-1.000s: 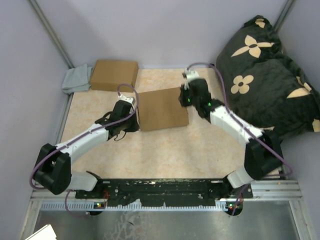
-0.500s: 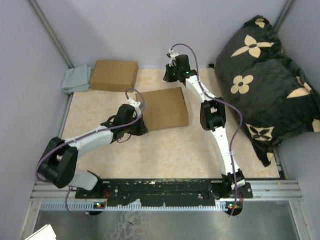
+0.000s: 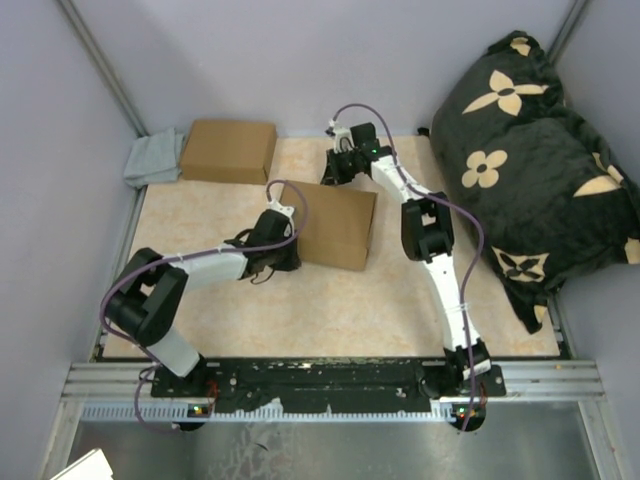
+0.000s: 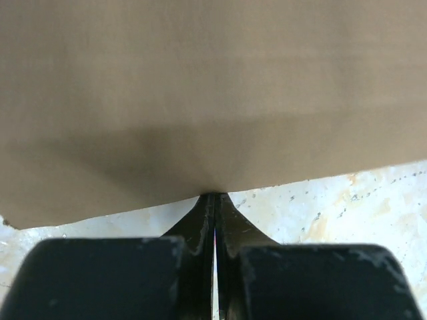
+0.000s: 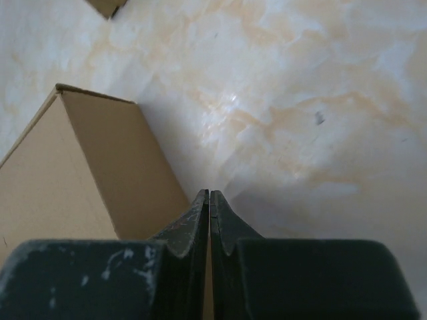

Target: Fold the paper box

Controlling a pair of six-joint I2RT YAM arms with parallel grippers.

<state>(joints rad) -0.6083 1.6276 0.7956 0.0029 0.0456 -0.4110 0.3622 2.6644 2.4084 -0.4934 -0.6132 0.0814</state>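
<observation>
Overhead, the paper box lies mid-surface, nearly square and turned slightly askew. The left tool, fingers pressed together, touches its left edge. The right tool, likewise closed, sits at its far edge. Only the right wrist view reveals an upright side wall, while the left wrist view shows plain cardboard.

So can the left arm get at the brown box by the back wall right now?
Probably yes. The left gripper is shut, holding nothing, tips against the middle box; only bare table lies between it and the far box.
</observation>
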